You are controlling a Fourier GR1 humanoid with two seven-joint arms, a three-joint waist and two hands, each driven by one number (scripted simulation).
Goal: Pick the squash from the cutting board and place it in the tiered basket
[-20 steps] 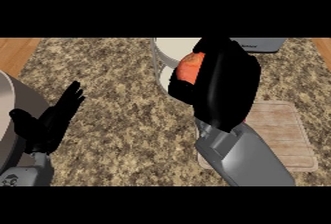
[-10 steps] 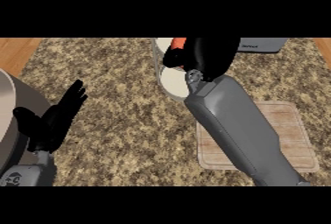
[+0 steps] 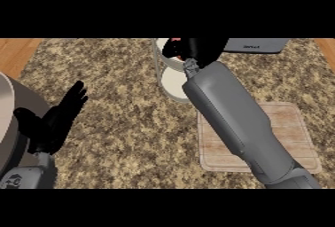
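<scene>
Now the right hand [image 3: 196,48] sits at the far edge of the table [image 3: 131,111], over the upper tier of the basket [image 3: 171,82], its fingers curled downward around something. Only a thin red-orange sliver of the squash [image 3: 175,40] shows at the top of the hand, so the squash is judged to be inside that curl, held above the basket.

1 second ago the hand was nearer, with a broad orange patch of squash plain against its black palm. Half a second ago it had moved farther out and less orange showed. Since then the forearm has stretched out along the table, and the hand has reached the basket itself.

That leaves the board [image 3: 288,133] bare of squash, partly hidden under the forearm, so the pick is done and the carry looks nearly finished. What remains, by my reading, is lowering and letting go into a tier; whether the squash is centred over the tier cannot be told from here.

The left hand [image 3: 56,122] rests at the view's left, fingers straight and spread, holding nothing.
</scene>
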